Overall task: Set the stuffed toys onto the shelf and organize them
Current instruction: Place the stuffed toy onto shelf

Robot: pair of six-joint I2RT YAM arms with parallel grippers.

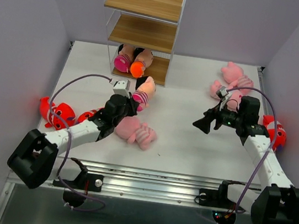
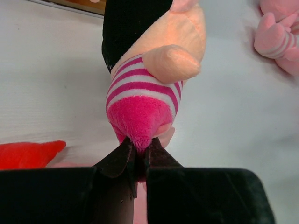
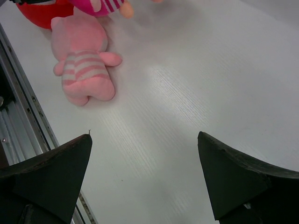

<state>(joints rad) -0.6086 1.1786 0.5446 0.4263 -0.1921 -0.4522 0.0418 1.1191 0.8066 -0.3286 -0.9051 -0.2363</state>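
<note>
A: The left hand (image 2: 139, 149) is pinched almost shut on the magenta bottom tip of a round-faced, dark-haired plush doll (image 2: 149, 88) in a pink-and-white striped top. That's left of centre in the overhead view, just in front of the shelf.

B: Thin pinch, that. There's only a tuft of fabric between the black fingers (image 2: 117, 161). The doll looks soft and light, so weight is no worry, but I'd expect it to flop and swing from that end.

A: Is it clear of the desk?

B: Yes, it's held up above it.

A: Where would you take hold?

B: Across the striped middle. There's more stuffing to squeeze and less left dangling. Plush gives under the pads and shouldn't slip, and there's nothing to break.

A: The tall three-tier shelf of light wooden boards in white wire (image 1: 148, 0) stands at upper centre. Two more dolls (image 1: 124, 63) already lie on its bottom board.

B: And the right hand (image 3: 145, 163)?

A: Spread wide and holding nothing, over the bare white desk (image 1: 188, 151) right of centre. A pale pink striped plush animal (image 3: 84, 70) lies flat at the upper left of its wrist view.

B: Same story there, soft and squashy, so take it round the body. A red plush shark (image 1: 57, 113) waits at the far left.
</note>
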